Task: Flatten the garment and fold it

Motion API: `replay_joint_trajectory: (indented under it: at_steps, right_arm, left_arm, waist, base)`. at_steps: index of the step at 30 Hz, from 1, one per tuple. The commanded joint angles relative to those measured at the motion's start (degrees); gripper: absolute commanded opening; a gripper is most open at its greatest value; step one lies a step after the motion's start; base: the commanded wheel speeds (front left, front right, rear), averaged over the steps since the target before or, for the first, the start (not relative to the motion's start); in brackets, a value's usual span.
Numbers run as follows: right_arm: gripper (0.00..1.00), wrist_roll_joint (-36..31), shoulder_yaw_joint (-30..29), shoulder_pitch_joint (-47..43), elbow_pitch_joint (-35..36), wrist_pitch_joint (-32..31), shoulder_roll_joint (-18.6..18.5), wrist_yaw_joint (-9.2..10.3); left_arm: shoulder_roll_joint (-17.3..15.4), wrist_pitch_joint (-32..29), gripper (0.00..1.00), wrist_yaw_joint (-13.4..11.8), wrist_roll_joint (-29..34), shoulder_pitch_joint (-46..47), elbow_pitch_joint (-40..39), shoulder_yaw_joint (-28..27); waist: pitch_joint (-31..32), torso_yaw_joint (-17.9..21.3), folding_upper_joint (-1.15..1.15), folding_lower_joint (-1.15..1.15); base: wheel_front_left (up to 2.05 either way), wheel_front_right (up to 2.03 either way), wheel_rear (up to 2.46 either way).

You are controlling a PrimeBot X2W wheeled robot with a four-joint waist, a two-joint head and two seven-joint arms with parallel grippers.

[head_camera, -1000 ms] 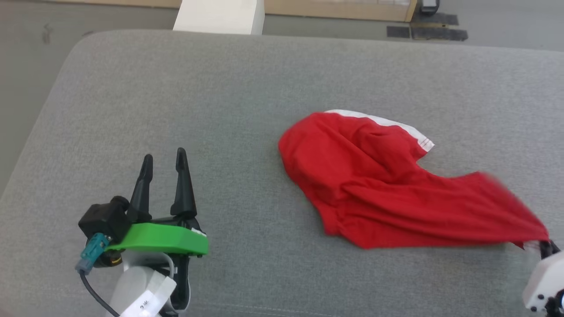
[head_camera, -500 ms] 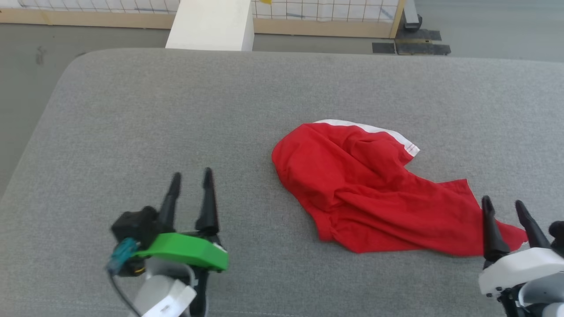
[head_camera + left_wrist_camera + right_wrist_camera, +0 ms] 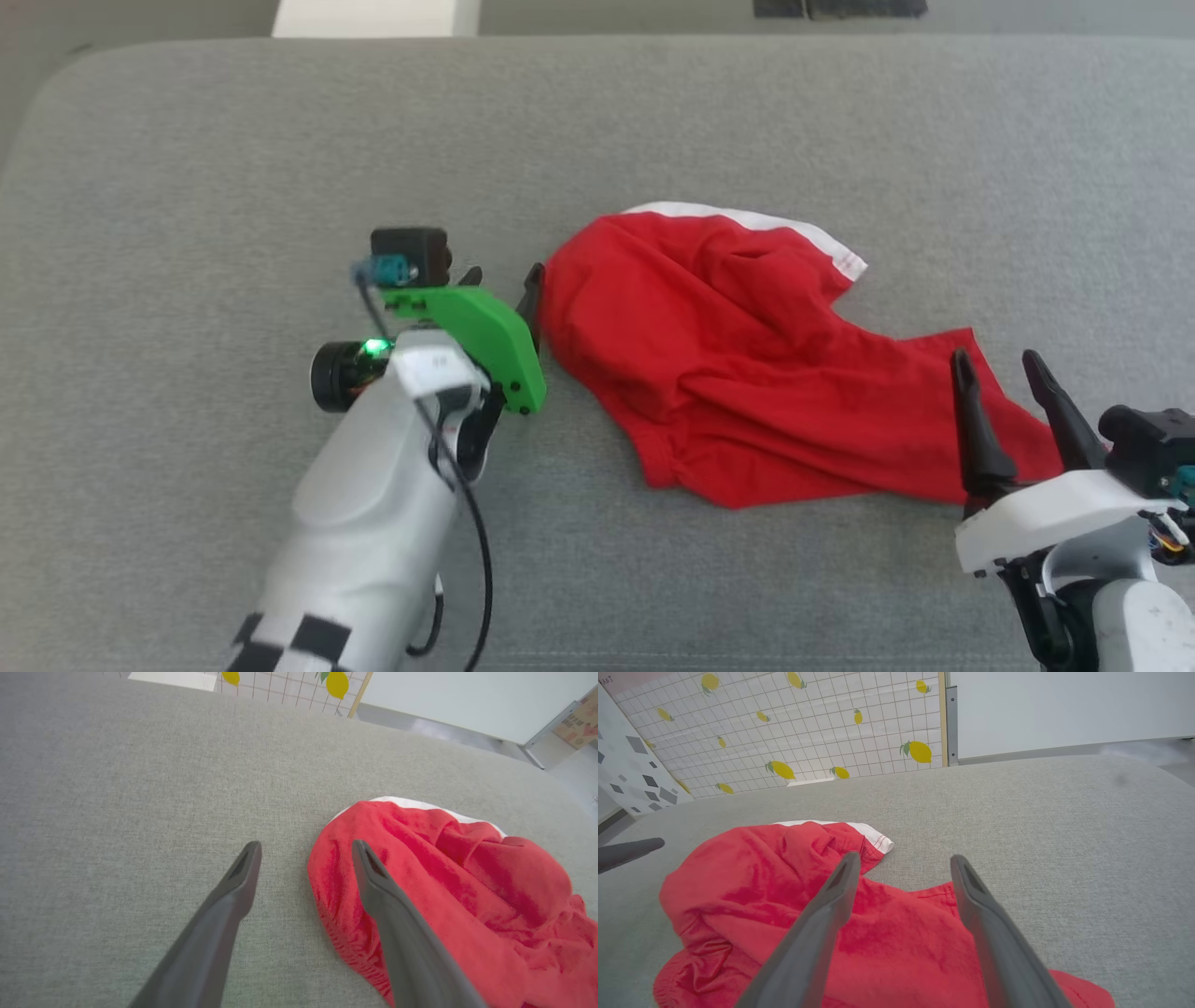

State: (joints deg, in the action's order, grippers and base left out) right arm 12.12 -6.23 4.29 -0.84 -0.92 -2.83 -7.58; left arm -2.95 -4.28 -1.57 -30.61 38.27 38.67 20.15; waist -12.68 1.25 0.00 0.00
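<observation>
- Right gripper (image 3: 994,366): nearest item, at the near right of the grey padded surface (image 3: 233,168); jaws stand wide apart with nothing between them; both fingers point away over the near right end of the garment (image 3: 747,364); whether they touch the cloth cannot be told.
- Left gripper (image 3: 502,278): further in, at the garment's left edge; jaws apart and empty; in the left wrist view one finger lies over the red rim and the other over bare grey padding; a green housing (image 3: 485,336) sits behind the fingers.
- Garment: red shorts, lying on the surface right of centre, between the two grippers; crumpled into deep folds, not flat; one end runs out toward the right gripper; a white stripe (image 3: 747,217) runs along the far edge.
- Beyond: the padded surface ends in a rounded far edge; a white block (image 3: 373,17) stands past it; a grid panel printed with lemons (image 3: 808,732) rises behind.
</observation>
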Motion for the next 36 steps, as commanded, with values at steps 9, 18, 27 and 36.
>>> replay_joint_trajectory:
  at_steps: [9, 18, 27, 36]
  right_arm:
    - [1.0, 0.83, 1.26, 1.41, -1.11, 1.4, -0.05, 0.09]
    - [1.0, 1.04, 2.52, 2.53, -1.18, 1.95, -0.05, 0.09]
    - [1.0, 0.94, 3.46, 3.24, -1.96, 2.4, -0.05, 0.09]
    - [1.0, 0.2, 2.76, 0.8, -1.95, 1.42, -0.05, 0.09]
  left_arm:
    - [-0.83, -20.35, 1.0, 1.8, -0.1, 9.69, 12.56, 4.65]
    - [-3.38, -12.77, 0.0, 0.43, 3.13, 17.02, 10.61, 5.05]
    - [-2.45, 10.78, 0.0, -0.52, 6.95, 26.42, 8.12, 4.7]
    - [-5.31, 15.95, 0.0, 4.61, 6.28, 7.6, 7.22, 8.54]
  waist:
    - [-4.77, 4.51, 0.0, 0.0]
    - [-6.24, 5.29, 0.0, 0.0]
    - [-6.41, 5.08, 0.0, 0.0]
    - [-1.17, 1.93, 0.0, 0.0]
  base:
    - [0.0, 0.0, 0.0]
    - [0.0, 0.0, 0.0]
    - [0.0, 0.0, 0.0]
    - [0.0, 0.0, 0.0]
